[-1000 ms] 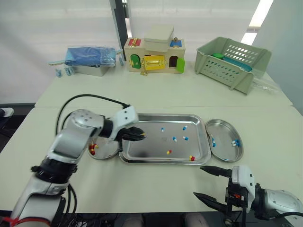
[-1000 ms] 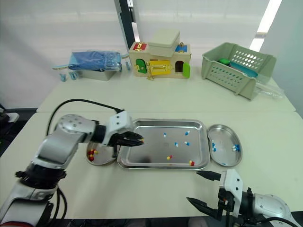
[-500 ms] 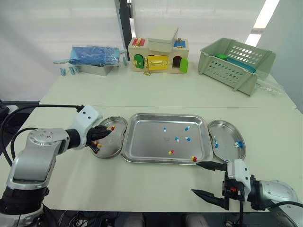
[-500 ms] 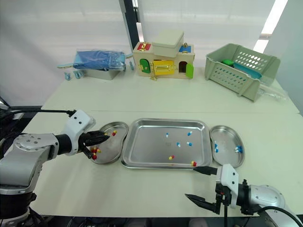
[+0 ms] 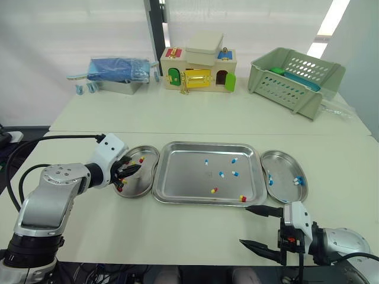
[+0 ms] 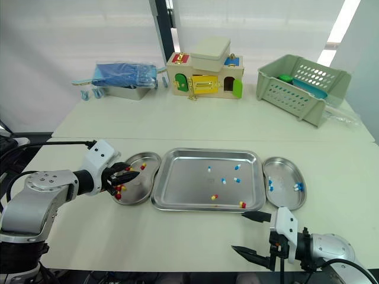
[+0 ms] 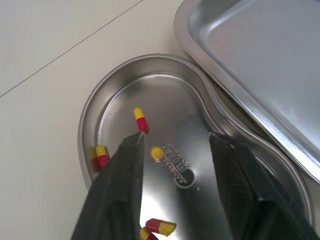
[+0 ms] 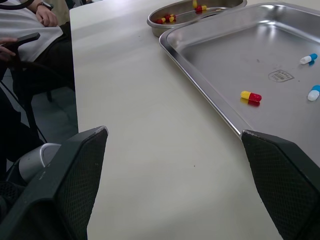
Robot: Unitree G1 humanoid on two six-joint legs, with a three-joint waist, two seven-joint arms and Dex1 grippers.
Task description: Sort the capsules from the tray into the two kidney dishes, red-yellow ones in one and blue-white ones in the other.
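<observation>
The steel tray (image 5: 183, 177) holds several blue-white capsules (image 5: 220, 174) and two red-yellow capsules (image 5: 212, 190). Left of it, the left kidney dish (image 5: 142, 177) holds several red-yellow capsules (image 7: 140, 119). The right kidney dish (image 5: 283, 171) holds blue-white capsules (image 5: 298, 180). My left gripper (image 5: 125, 173) hovers open just over the left dish, with a loose capsule (image 7: 157, 153) lying in the dish below the gap. My right gripper (image 5: 246, 225) is open and empty near the table's front edge, in front of the tray's right corner (image 8: 200, 80).
At the back of the table stand a toy house box (image 5: 198, 71), a green basket (image 5: 293, 74) and a blue bag on a metal container (image 5: 115, 71). A seated person is beyond the table edge in the right wrist view.
My left gripper has moved left from the tray's left edge to over the left dish, and its fingers now stand apart. The right gripper has barely moved. The camera has shifted.
</observation>
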